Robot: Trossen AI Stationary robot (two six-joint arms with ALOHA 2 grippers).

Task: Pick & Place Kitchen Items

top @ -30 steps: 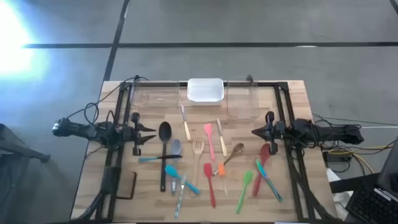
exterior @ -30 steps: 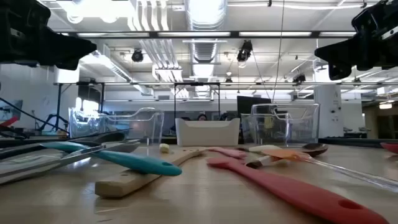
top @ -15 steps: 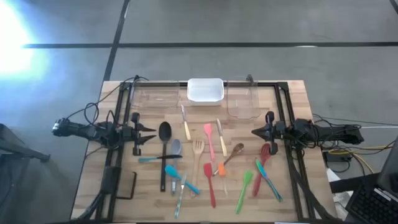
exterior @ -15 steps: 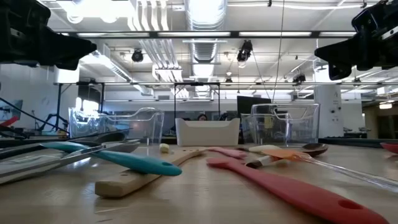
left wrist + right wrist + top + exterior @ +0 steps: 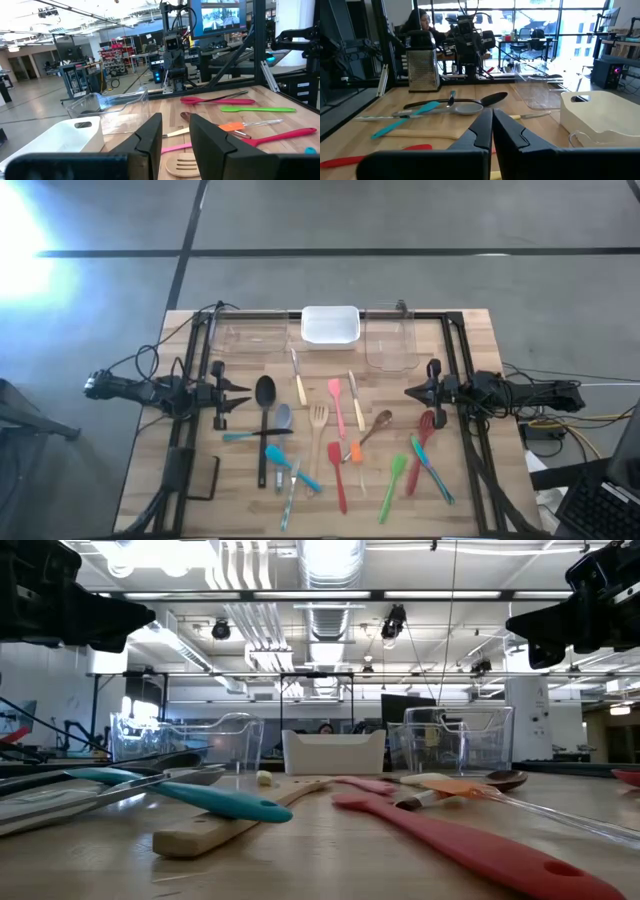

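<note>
My left gripper [image 5: 243, 393] hovers at table's [image 5: 470, 330] left edge, fingers narrowly apart, empty. My right gripper [image 5: 408, 392] hovers at right edge, fingers pressed together, empty. Utensils [image 5: 338, 445] lie scattered mid-table betw. both, nearer than the tubs [image 5: 330, 326].

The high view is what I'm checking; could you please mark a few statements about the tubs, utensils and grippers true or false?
1. The white tub sits between two clear tubs at the table's far edge. True.
2. The black ladle lies inside the white tub. False: it lies on the table, near the left gripper.
3. The right gripper is shut and holds nothing. True.
4. The left gripper grips a teal spatula. False: its fingers stand slightly apart, empty.
5. The green spatula lies on the right arm's side. True.
</note>
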